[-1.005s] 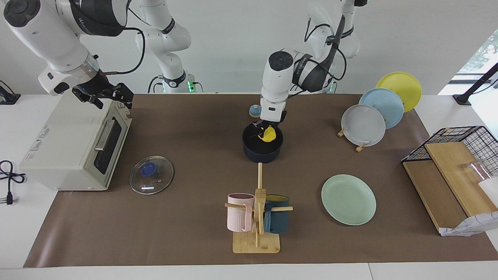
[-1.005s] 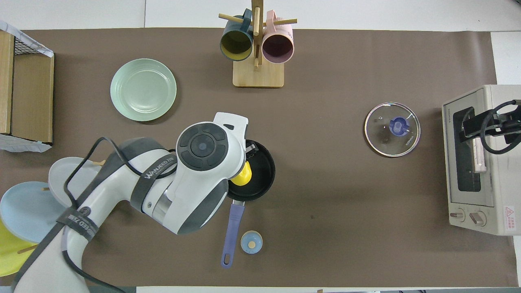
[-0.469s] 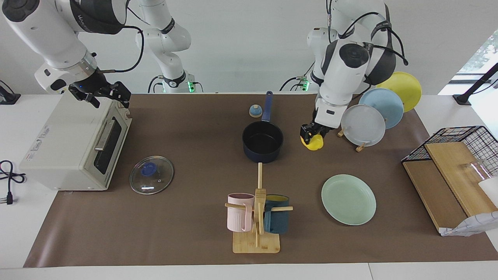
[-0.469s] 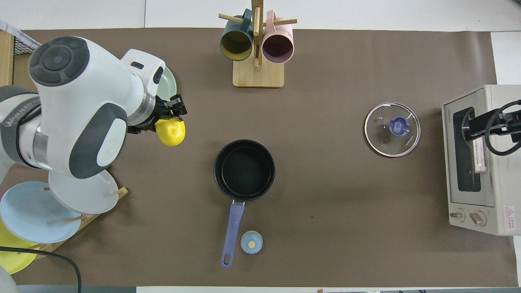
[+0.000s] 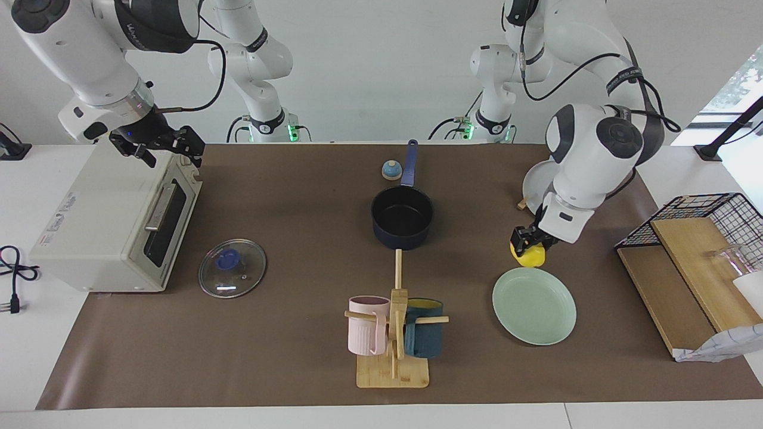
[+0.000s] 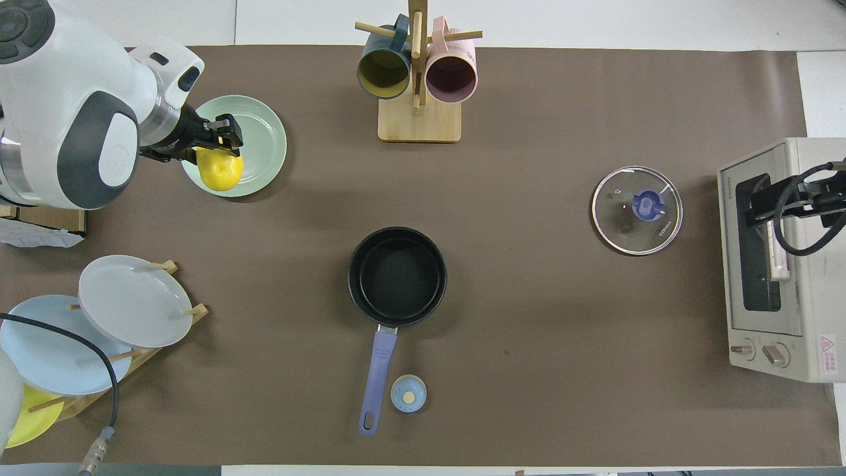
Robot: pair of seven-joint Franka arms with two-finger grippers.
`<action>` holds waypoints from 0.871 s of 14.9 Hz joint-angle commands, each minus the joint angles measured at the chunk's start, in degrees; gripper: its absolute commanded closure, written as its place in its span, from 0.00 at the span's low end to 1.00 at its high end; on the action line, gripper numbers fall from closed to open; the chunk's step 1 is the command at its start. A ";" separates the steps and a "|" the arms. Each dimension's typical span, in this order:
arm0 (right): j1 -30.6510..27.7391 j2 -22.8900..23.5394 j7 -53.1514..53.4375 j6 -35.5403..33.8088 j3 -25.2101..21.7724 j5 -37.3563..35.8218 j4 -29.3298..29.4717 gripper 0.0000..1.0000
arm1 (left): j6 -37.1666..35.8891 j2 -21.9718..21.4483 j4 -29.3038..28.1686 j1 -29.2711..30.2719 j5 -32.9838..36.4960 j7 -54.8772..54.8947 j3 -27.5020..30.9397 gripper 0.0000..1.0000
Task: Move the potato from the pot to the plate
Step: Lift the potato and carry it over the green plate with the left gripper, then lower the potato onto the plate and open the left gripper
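My left gripper (image 5: 529,244) is shut on the yellow potato (image 5: 530,257) and holds it in the air over the edge of the mint-green plate (image 5: 536,310) that is nearer to the robots. In the overhead view the potato (image 6: 221,171) hangs under the left gripper (image 6: 223,140) and covers part of the plate's rim (image 6: 264,142). The dark navy pot (image 5: 402,217) stands empty mid-table with its blue handle (image 6: 377,370) toward the robots. My right gripper (image 5: 170,146) waits over the toaster oven.
The toaster oven (image 5: 113,220) stands at the right arm's end, with a glass lid (image 5: 232,268) beside it. A mug rack (image 5: 394,333) stands farther out than the pot. A plate rack (image 6: 86,330) and a wire basket (image 5: 697,262) are at the left arm's end. A small blue knob (image 6: 408,393) lies by the pot handle.
My left gripper lifted the potato out of the pot and carried it toward the left arm's end, to above the mint-green plate's edge. The right arm hardly moved.
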 commanded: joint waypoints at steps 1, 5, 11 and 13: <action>-1.20 -0.56 -0.43 0.76 1.19 -1.01 -0.78 0.00 | 4.60 6.76 4.55 1.93 0.29 5.58 -0.52 1.00; -0.93 -0.82 0.01 -0.66 1.10 -1.09 0.11 0.00 | 12.53 12.22 4.37 2.02 2.05 5.85 -0.52 1.00; -0.93 -0.30 0.27 -1.94 1.36 -2.31 1.41 0.00 | 15.88 12.14 2.09 2.55 2.58 7.79 -0.52 0.59; -0.84 -0.64 0.01 -4.25 1.28 -2.59 1.87 0.00 | 15.88 12.14 2.00 2.55 2.49 7.79 -0.52 0.00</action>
